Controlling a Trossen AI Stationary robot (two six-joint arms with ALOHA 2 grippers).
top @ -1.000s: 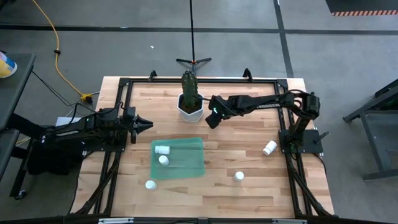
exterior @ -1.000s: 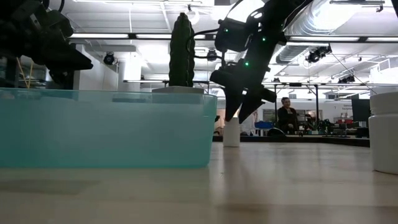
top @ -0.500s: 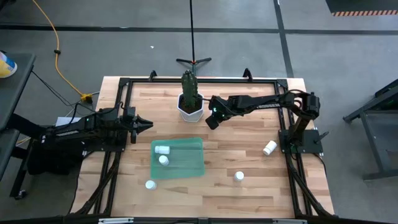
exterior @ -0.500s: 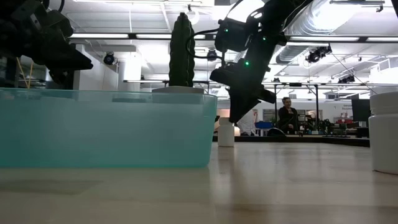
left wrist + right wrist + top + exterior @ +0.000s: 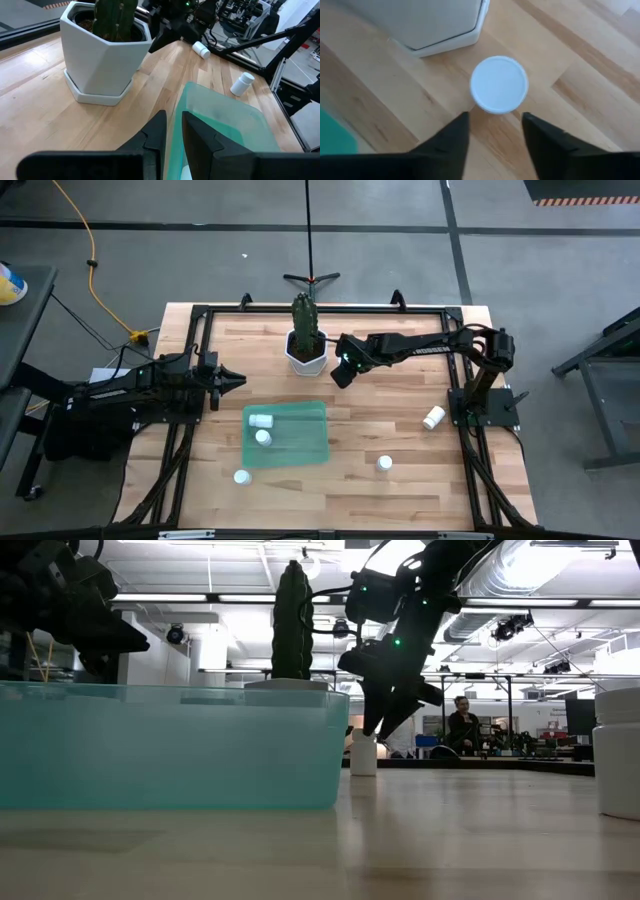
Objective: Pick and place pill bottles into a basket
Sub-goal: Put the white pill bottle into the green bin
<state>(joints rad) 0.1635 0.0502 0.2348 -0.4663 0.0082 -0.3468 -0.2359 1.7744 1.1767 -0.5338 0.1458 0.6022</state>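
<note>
where wooden table meets workshop

No readable text on the bottles, basket or pot.
The pill bottles, the basket and the white pot show plain surfaces, without legible labels, brands, numbers or signs.

We see upright white pill bottle just beyond right gripper | two bottles in teal basket, close together.

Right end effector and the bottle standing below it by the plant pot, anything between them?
Nothing: the right wrist view shows the bottle uncovered beyond the open right end effector, with bare wood around it.
</note>
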